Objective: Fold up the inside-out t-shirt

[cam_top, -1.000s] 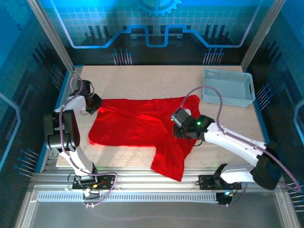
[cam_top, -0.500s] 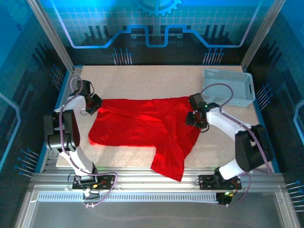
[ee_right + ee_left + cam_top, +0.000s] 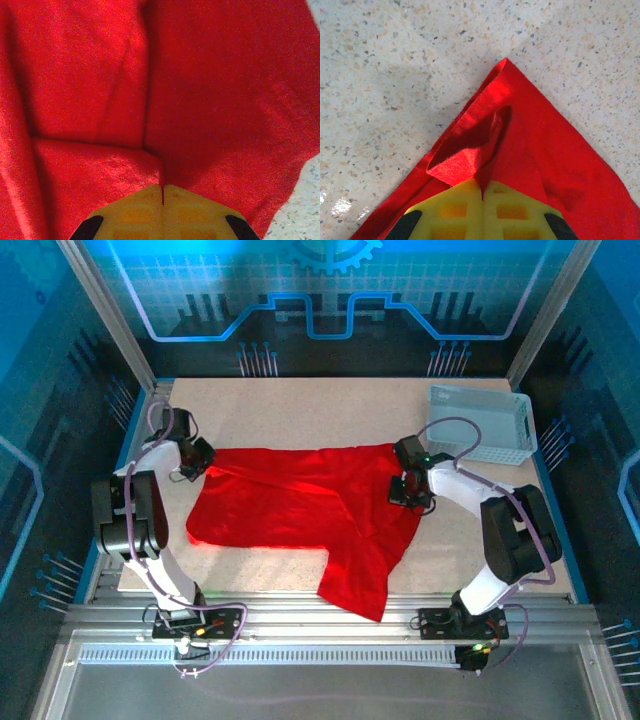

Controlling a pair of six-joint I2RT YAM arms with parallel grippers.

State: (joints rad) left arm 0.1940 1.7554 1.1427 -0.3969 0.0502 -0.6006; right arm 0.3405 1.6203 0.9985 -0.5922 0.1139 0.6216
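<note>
From my station I see the inside-out t-shirt (image 3: 290, 505) spread flat across the middle of the desk (image 3: 300, 405), its wide body running left to right and one flap reaching down to the near edge. The left hand (image 3: 204, 464) sits at the shirt's far-left corner, close to the desk's left edge. In the left wrist view its yellow fingers (image 3: 455, 205) are pressed together with a raised fold of the red cloth nipped between them, and the pointed corner of the shirt lies on bare desk just beyond. The right hand (image 3: 407, 498) is down on the shirt's far-right part, near the white basket (image 3: 480, 425) that stands in the far right corner. In the right wrist view its pads (image 3: 135, 210) meet on a thin ridge of red cloth, and the cloth creases outward from that pinch. The shirt's right hem lies beside it, with a sliver of desk showing.
</note>
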